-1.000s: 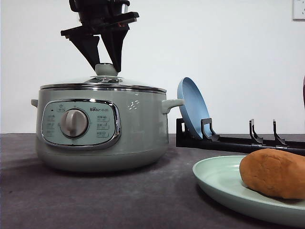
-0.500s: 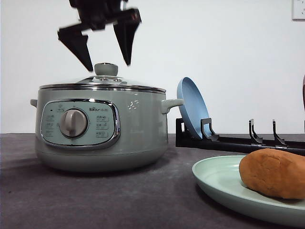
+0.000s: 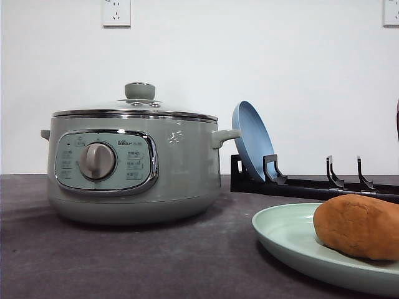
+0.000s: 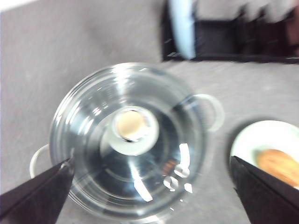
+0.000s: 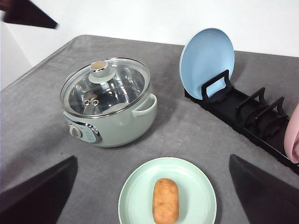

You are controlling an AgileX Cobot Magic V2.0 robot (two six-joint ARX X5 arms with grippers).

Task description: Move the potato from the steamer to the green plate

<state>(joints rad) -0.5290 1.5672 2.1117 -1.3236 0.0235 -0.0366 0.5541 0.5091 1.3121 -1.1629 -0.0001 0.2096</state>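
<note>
Your left gripper (image 4: 149, 196) hangs high above the steamer (image 3: 131, 168) with its two dark fingers (image 4: 35, 193) spread wide, one on each side of the lidded pot, and nothing between them. It touches neither the glass lid (image 4: 128, 140) nor its knob (image 4: 131, 127); that view is blurred, so finer detail is lost. Your right gripper (image 5: 149, 196) is likewise spread wide and empty, its fingers (image 5: 37, 191) standing to either side of the green plate (image 5: 135, 196) and well above it.

The potato (image 5: 165, 199) lies on the green plate, roughly at its centre, long axis running near to far. From the front you see the potato (image 3: 356, 225) resting at the near right of the worktop (image 3: 156, 261). The steamer stands to the left and farther back, its lid seated on the rim and the dial (image 3: 97, 161) facing you.

Behind the plate, a blue plate (image 3: 252, 148) stands tilted on edge in the left end of a black dish rack (image 3: 312, 185). The rack's other slots hold nothing you can make out from the front; a pink edge (image 5: 293, 137) shows at its far right end.
</note>
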